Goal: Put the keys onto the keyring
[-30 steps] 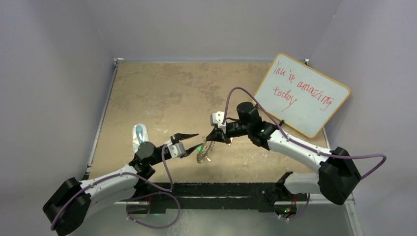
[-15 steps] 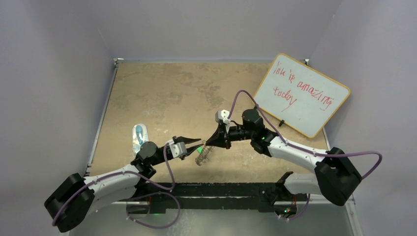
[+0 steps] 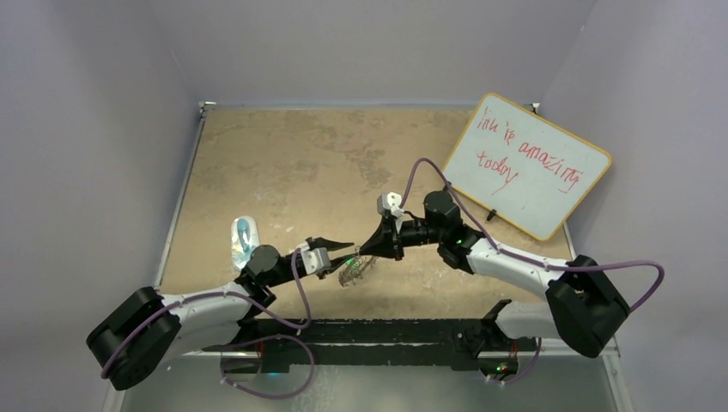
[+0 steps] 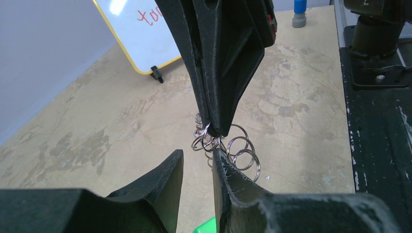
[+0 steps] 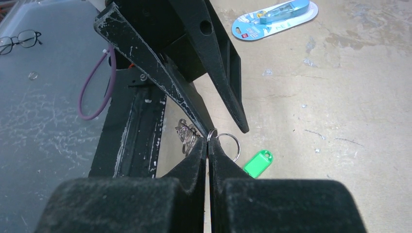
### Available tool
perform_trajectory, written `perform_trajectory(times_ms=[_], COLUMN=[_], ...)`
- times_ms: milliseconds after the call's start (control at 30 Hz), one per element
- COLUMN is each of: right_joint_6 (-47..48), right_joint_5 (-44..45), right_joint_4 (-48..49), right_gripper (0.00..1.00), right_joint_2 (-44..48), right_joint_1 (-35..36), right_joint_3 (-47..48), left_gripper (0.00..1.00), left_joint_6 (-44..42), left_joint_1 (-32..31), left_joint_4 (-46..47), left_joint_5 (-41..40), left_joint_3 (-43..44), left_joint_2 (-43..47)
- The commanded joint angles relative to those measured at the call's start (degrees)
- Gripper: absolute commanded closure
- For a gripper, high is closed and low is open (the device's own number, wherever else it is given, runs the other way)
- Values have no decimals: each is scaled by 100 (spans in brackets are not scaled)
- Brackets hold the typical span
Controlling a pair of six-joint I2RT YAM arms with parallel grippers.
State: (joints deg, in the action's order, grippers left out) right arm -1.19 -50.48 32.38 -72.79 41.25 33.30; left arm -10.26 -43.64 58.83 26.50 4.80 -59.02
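Note:
The keyring (image 3: 354, 271), a cluster of silvery loops, hangs just above the table between both grippers. My right gripper (image 5: 210, 141) is shut on one of its small loops (image 5: 228, 145); more loops (image 5: 187, 133) hang to the left. My left gripper (image 4: 198, 153) is open, with a narrow gap, its fingertips (image 4: 218, 158) right at the loops (image 4: 243, 154) below the right gripper's tips. The green-headed key (image 5: 258, 163) lies on the table under the ring; only its green head shows, also in the left wrist view (image 4: 208, 227). The red-headed key is hidden.
A blue and clear plastic package (image 3: 243, 239) lies left of the left arm, also in the right wrist view (image 5: 274, 17). A whiteboard (image 3: 532, 163) leans at the back right. The black rail (image 3: 386, 330) runs along the near edge. Glasses (image 5: 17, 41) lie beyond the rail.
My right gripper has turned nearly in place at the ring. My left gripper has narrowed its gap, closing in on the ring from the other side.

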Motion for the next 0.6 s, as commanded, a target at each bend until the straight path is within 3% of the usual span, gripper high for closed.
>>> perform_trajectory(times_ms=[0, 167, 400, 567], right_joint_6=[350, 505, 656, 772], right_joint_5=[-27, -42, -111, -111], right_joint_4=[-268, -224, -327, -372], right_gripper=[100, 100, 100, 100], right_joint_2=[180, 151, 126, 228], right_joint_1=[71, 75, 74, 67], right_joint_3=[-53, 31, 135, 92], left_gripper=[76, 84, 85, 95], left_joint_6=[-59, -41, 33, -65], left_joint_1=[-9, -5, -7, -5], left_joint_4=[255, 179, 319, 159], left_joint_5=[358, 579, 693, 514], left_joint_3=[57, 68, 180, 143], left_joint_2=[316, 450, 157, 194])
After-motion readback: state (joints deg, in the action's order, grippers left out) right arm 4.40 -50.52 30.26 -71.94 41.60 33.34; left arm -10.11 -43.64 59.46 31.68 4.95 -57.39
